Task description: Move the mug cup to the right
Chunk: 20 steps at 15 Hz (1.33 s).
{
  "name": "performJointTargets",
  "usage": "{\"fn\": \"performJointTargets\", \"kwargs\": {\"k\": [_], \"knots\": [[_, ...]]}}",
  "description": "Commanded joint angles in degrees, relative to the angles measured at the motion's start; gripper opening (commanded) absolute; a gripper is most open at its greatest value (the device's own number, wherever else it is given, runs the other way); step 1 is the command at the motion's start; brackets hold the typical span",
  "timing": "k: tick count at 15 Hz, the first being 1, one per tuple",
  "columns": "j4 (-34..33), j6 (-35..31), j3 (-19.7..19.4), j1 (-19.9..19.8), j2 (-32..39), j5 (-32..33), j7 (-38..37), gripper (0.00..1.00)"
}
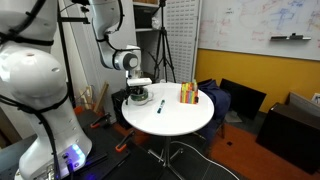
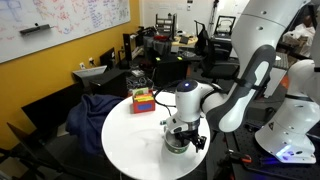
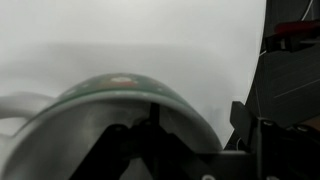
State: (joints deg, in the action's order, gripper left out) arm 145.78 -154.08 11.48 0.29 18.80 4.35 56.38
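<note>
One white robot arm (image 1: 40,90) fills the near side of an exterior view, its rounded casing closest to the camera, and it reaches out over the one round white table (image 1: 190,122). In both exterior views this arm is the largest thing, and the table comes next.

At the arm's end the single claw (image 2: 183,135) points straight down at the table top. It sits right over the one mug (image 2: 176,146), low enough that its fingers are level with the cup. The mug stands upright on the table, near the edge on the arm's side.

The wrist view looks down at the same mug from very close. Its pale green-grey rim (image 3: 120,86) curves across the middle of the picture, and the claw's dark fingers (image 3: 128,140) rise in front of it from the bottom edge. The claw is spread apart, not squeezed onto the cup.

One striped box (image 1: 188,93), many-coloured, stands on the far part of the table, well apart from the mug.

One thin dark pen (image 1: 160,105) lies flat on the table between the mug and the box, nearer the mug and touching neither.
</note>
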Motion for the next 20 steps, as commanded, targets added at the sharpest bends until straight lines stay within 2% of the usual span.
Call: {"fn": "performJointTargets", "kwargs": {"k": [1,20], "knots": [[1.2,-0.5,0.8,-0.8,-0.6,-1.2,-0.8,1.0],[8.3,0.3,-0.2,1.5,-12.0,0.1,-5.3,1.0]]}}
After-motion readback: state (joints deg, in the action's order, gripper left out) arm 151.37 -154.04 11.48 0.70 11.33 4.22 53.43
